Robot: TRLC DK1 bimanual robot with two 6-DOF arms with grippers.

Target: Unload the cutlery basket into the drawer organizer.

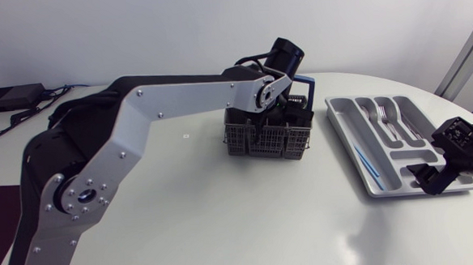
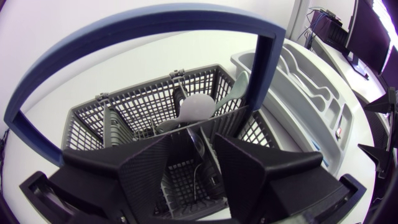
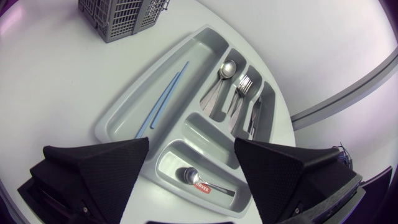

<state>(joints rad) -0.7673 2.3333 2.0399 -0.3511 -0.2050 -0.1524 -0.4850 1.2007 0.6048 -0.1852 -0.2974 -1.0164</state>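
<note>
- The right gripper (image 3: 193, 144) hangs over the near end of the drawer organizer (image 3: 202, 127). Its two matte black wedge fingers are spread wide and hold nothing.
- Right under that gap, in the organizer's nearest crosswise compartment, lies one small metal spoon (image 3: 189, 177) with a red label under its handle.
- The organizer is a smooth grey plastic tray with rounded compartments, lying flat on the white table (image 1: 224, 214).
- Its long side compartment holds two thin blue sticks (image 3: 163, 99), lying side by side.
- The shorter lengthwise compartments hold shiny metal pieces: one spoon bowl (image 3: 228, 67) shows clearly, and next to it are overlapping forks (image 3: 244, 85), at least two.
- What lies in the narrowest slot is too dark to tell.
- Farther back, just beside the organizer's far end, stands the cutlery basket (image 2: 143, 102), made of grey plastic mesh with inner dividers.
- A thick blue arched handle (image 2: 143, 28) spans the basket.
- The left gripper (image 2: 194, 137) is down inside the basket, under that handle.
- Its fingers stand a narrow gap apart, with a shiny metal piece upright between them, not visibly pinched.
- Just ahead of it one pale grey rounded spoon bowl (image 2: 199, 107) leans in the same compartment.
</note>
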